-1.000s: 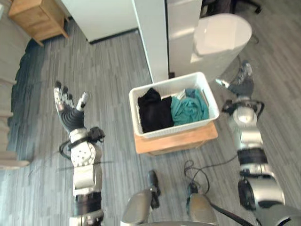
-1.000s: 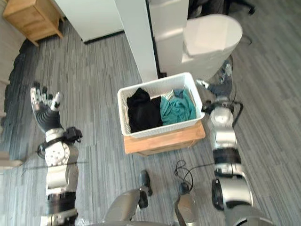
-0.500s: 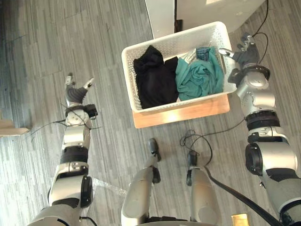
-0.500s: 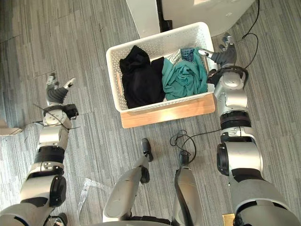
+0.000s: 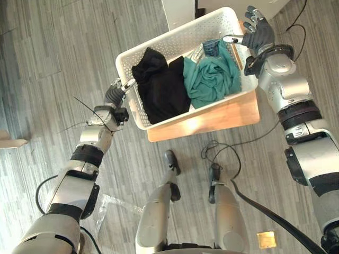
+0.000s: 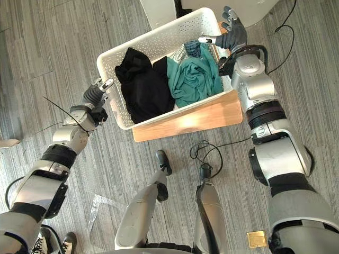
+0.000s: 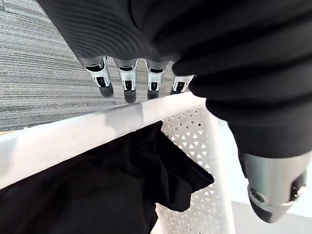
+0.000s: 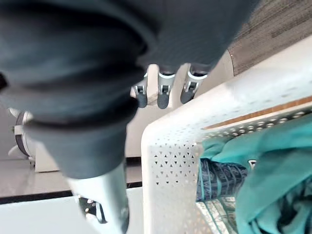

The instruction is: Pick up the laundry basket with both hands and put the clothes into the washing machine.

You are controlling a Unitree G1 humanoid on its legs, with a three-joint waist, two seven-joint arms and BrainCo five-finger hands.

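Observation:
A white perforated laundry basket point(image 5: 177, 39) rests on a low wooden stand point(image 5: 212, 119). Black clothes point(image 5: 161, 87) fill its left half and teal clothes point(image 5: 212, 76) its right half. My left hand point(image 5: 117, 91) is at the basket's left end: in the left wrist view its straight fingers point(image 7: 127, 85) hang outside the rim point(image 7: 97, 129) and the thumb point(image 7: 273, 195) reaches over the inside. My right hand point(image 5: 257, 34) is at the right end, open, with fingers point(image 8: 163, 92) outside the rim point(image 8: 195, 126) and thumb point(image 8: 105, 200) across it.
A white appliance base point(image 5: 179, 10) stands just beyond the basket. A clear plastic sheet point(image 5: 114, 203) lies on the grey plank floor near my left side, and a small gold square point(image 5: 266, 239) lies at the lower right. A person's shoes point(image 6: 66, 241) show at the lower left.
The camera has tilted down and nearer the basket. My left hand has swung in from the open floor to the basket's left rim. My right hand has settled over the right rim.

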